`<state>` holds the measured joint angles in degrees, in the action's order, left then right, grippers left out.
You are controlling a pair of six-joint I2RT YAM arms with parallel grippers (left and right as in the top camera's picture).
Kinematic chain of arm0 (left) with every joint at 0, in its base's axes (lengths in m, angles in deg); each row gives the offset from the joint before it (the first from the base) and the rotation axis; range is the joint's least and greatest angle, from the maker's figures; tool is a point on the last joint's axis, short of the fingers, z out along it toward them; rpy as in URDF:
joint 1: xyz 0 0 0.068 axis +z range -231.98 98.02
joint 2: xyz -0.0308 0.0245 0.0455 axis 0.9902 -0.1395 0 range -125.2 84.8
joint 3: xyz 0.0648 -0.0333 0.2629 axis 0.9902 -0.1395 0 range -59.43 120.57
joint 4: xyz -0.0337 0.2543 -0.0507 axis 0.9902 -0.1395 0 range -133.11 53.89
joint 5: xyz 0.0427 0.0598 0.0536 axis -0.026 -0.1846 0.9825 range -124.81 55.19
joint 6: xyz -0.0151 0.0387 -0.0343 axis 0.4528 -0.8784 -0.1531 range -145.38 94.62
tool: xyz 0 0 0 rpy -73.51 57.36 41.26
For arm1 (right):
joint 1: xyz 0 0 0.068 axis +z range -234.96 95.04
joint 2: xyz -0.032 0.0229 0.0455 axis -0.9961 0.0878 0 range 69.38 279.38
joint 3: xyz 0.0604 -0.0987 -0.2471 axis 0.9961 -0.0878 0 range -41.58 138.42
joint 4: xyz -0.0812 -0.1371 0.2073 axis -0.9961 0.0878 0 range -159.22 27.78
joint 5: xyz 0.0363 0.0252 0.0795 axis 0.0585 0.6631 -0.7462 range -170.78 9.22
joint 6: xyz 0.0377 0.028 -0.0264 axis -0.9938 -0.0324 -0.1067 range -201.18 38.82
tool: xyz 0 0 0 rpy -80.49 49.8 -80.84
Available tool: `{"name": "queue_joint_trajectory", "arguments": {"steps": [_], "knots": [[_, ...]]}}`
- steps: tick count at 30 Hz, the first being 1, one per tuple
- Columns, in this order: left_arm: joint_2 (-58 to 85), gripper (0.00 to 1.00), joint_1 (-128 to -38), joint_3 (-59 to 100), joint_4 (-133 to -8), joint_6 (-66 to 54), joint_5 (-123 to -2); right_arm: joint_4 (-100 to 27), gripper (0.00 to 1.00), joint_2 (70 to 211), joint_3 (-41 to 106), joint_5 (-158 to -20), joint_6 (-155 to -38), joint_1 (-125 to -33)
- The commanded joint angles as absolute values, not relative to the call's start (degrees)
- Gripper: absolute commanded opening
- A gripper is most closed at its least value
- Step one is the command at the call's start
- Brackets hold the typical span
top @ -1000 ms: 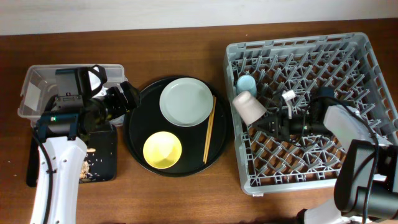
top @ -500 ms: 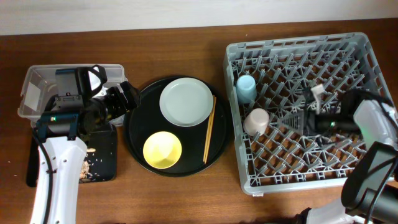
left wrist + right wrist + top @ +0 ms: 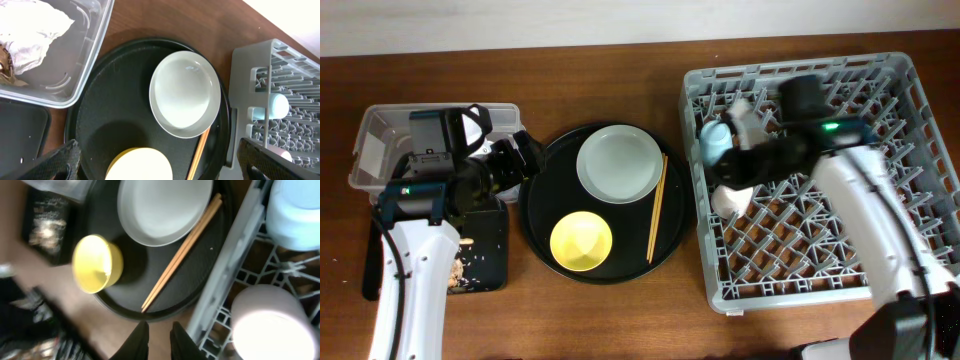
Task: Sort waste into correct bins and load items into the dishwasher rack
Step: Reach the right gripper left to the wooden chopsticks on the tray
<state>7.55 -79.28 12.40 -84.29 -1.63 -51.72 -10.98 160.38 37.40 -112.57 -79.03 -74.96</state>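
Note:
The grey dishwasher rack (image 3: pixel 840 270) holds a light blue cup (image 3: pixel 713 142) and, just in front of it, a pink cup (image 3: pixel 725 200) mouth down. My right gripper (image 3: pixel 723 172) hovers over these cups; its jaws (image 3: pixel 159 341) are nearly together with nothing between them. On the round black tray lie the pale plate (image 3: pixel 619 163), yellow bowl (image 3: pixel 581 241) and chopsticks (image 3: pixel 658 207). My left gripper (image 3: pixel 160 167) is wide open above the round tray's left rim. A crumpled napkin (image 3: pixel 35 27) lies in the clear tub (image 3: pixel 375 150).
The flat black tray (image 3: pixel 485 250) with beige food scraps (image 3: pixel 453 272) lies in front of the tub, partly under my left arm. The large round black tray (image 3: pixel 535 215) sits between the bins and the rack. The table's back edge meets a pale wall.
My right gripper let go of the pink cup, which now stands mouth down in the rack. The arm then swung from the rack's right side to above the cups. The left arm stayed still.

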Motion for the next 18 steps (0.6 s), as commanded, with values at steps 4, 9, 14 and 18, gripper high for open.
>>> {"name": "queue_joint_trajectory", "arguments": {"steps": [4, 9, 14, 18], "knots": [[7.68, 0.99, -79.2, 12.62, -84.19, -2.33, -51.45, -18.55, 0.17, 160.66, 38.14, -86.54, -101.45, -57.89], [7.68, 0.99, -79.2, 12.62, -84.19, -2.33, -51.45, -23.59, 0.13, 164.01, 38.14, -74.89, -105.36, -49.89], [7.68, 0.99, -79.2, 12.62, -84.19, -2.33, -51.45, -26.09, 0.13, 168.95, 38.14, -69.38, -110.57, -49.04], [7.68, 0.99, -79.2, 12.62, -84.19, -2.33, -51.48, -30.15, 0.18, 173.67, 38.14, -69.45, -110.15, -49.0]]}}
